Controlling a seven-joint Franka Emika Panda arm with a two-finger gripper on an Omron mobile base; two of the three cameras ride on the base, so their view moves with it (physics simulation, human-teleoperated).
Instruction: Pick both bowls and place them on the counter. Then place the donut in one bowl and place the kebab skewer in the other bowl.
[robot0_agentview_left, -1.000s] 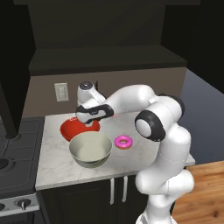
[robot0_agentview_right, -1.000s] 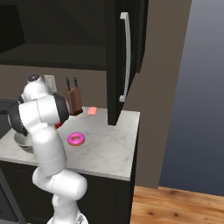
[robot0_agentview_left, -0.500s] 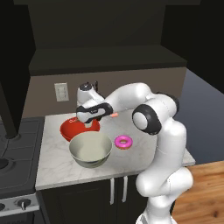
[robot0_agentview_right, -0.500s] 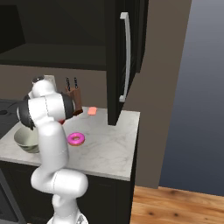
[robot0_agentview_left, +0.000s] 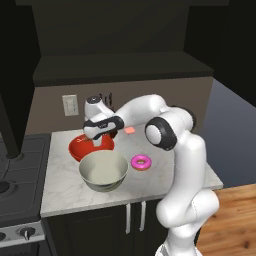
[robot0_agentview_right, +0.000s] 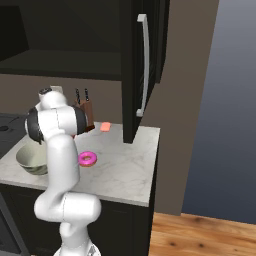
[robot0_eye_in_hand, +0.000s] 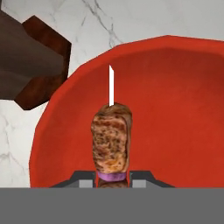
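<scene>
Both bowls stand already on the marble tabletop (robot0_agentview_left: 60, 192), so the first part of the task looks done. The red bowl (robot0_agentview_left: 80, 149) sits toward the back, near the stove side, and the cream-grey bowl (robot0_agentview_left: 103, 171) stands just in front of it, close to the front edge; from here I cannot tell if their rims touch. The cream-grey bowl is empty inside.

The end effector (robot0_eye_in_hand: 112, 178) is closed on the kebab skewer (robot0_eye_in_hand: 111, 142), holding it by its lower end, and the meat chunk with the thin white stick points out over the inside of the red bowl (robot0_eye_in_hand: 175, 109). From the left side the end effector (robot0_agentview_left: 98, 141) hangs low over that red bowl, so I judge the skewer is about to be let go there, but it is not yet released.

The pink donut (robot0_agentview_left: 141, 162) lies on the bare tabletop, just beside the cream-grey bowl on its right, untouched. So what is left: to drop the skewer in the red bowl, then to fetch the donut and put it in the cream-grey bowl
</scene>
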